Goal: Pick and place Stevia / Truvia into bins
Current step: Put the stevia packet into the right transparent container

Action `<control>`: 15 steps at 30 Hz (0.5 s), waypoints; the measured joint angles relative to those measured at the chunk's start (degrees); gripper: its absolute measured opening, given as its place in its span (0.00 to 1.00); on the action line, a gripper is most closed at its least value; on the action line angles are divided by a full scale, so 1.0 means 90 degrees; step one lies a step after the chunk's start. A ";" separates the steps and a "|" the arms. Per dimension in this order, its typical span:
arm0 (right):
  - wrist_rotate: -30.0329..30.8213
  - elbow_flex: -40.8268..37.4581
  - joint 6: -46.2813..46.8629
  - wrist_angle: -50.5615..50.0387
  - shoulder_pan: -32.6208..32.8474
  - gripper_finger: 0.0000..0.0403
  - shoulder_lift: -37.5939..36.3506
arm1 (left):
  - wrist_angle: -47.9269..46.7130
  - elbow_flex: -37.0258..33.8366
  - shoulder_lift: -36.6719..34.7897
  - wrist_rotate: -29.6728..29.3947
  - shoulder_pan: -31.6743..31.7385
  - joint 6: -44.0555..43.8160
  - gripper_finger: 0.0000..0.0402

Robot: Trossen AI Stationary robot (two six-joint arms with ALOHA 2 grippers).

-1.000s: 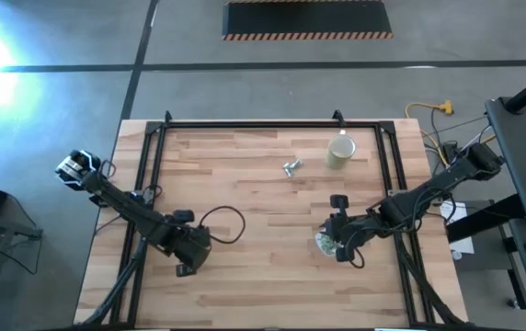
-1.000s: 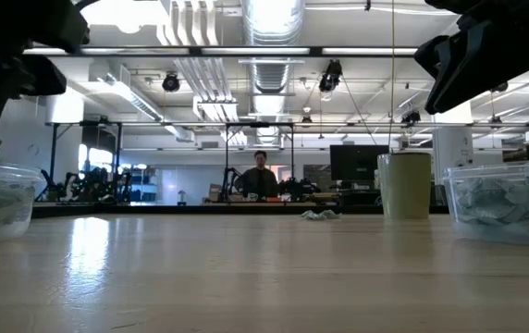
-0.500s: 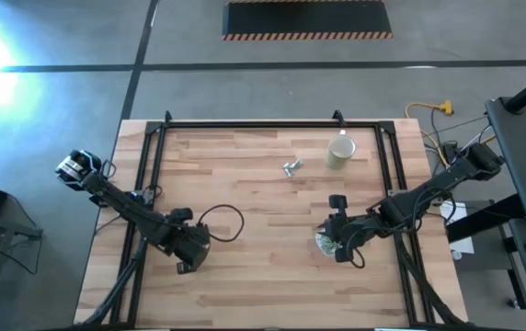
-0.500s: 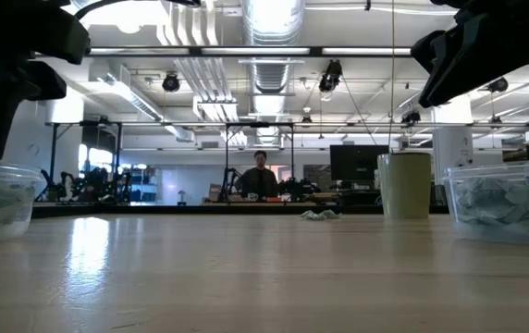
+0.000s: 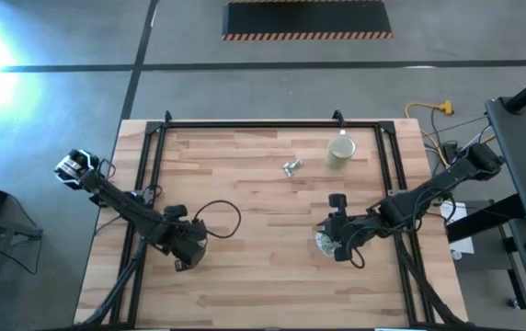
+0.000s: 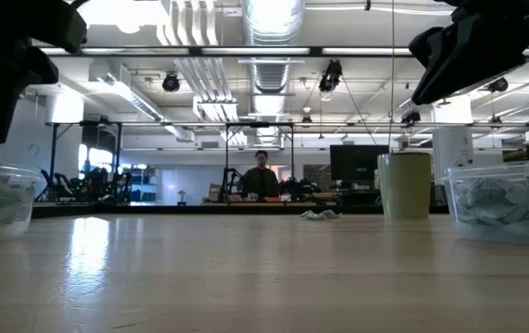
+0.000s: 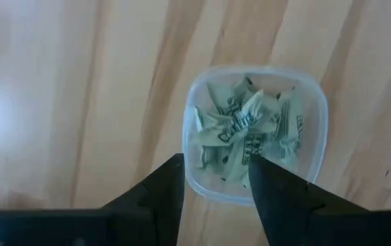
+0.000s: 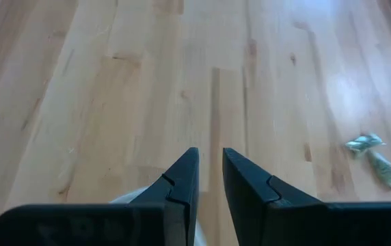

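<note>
My left gripper (image 7: 216, 160) hangs open, pointing down, right above a clear bin (image 7: 255, 130) packed with crumpled green-and-white Stevia sachets; nothing is between its fingers. In the high view that gripper (image 5: 182, 250) covers this bin at the near left. My right gripper (image 8: 210, 152) slants down over the second bin (image 5: 323, 242), which is also full of sachets (image 6: 505, 199); its fingers stand a narrow gap apart. Two loose sachets (image 5: 291, 168) lie flat on the table toward the far edge, also in the right wrist view (image 8: 374, 158).
A beige round cup (image 5: 340, 153) stands upright at the far right, near the loose sachets. A black frame (image 5: 263, 126) runs along the table's far edge and both sides. In the room beyond, a person (image 6: 261, 176) stands far off.
My left gripper has opened above the left bin. A pale sachet that showed at its fingertips in the low view one second ago now shows just below them. My right arm has moved slightly.
</note>
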 joint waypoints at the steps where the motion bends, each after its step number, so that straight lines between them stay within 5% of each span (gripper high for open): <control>1: 0.0092 0.0001 -0.0002 0.0026 -0.0006 0.14 0.0000 | -0.0013 0.0024 -0.0044 -0.0074 0.0000 -0.0002 0.37; 7: 0.0382 -0.0002 -0.0295 0.0468 -0.0037 0.14 0.0000 | 0.0015 0.0071 -0.0384 -0.1361 -0.0002 0.0236 0.37; 15: 0.0387 -0.0002 -0.0511 0.1078 -0.0545 0.14 0.0000 | 0.0023 -0.0019 -0.0603 -0.4290 -0.0002 0.0560 0.37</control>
